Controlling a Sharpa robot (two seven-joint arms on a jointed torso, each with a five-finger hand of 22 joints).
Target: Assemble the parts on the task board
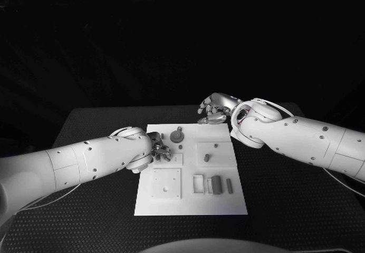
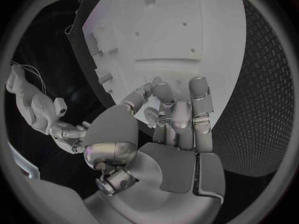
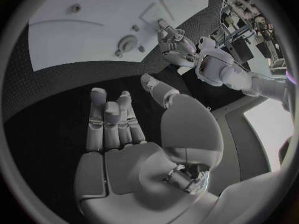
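Observation:
The white task board (image 1: 190, 203) lies in the middle of the black table. A round grey part (image 1: 176, 136) sits near its far edge, and a short peg (image 1: 208, 156) stands further right. A square plate (image 1: 166, 183) and several grey bars (image 1: 217, 184) lie nearer to me. My left hand (image 1: 158, 148) hovers at the board's left edge with its fingers curled in. In the left wrist view its thumb tip nears a fingertip (image 2: 163, 92), and I cannot tell whether anything is pinched there. My right hand (image 1: 217, 108) is past the board's far edge, its fingers (image 3: 109, 119) partly curled and holding nothing.
The board (image 2: 174, 30) has small holes and recesses along its surface. In the right wrist view the round part (image 3: 127, 44) stands by the board's (image 3: 93, 15) edge, with my left hand (image 3: 171, 37) beside it. Black mat surrounds the board on all sides.

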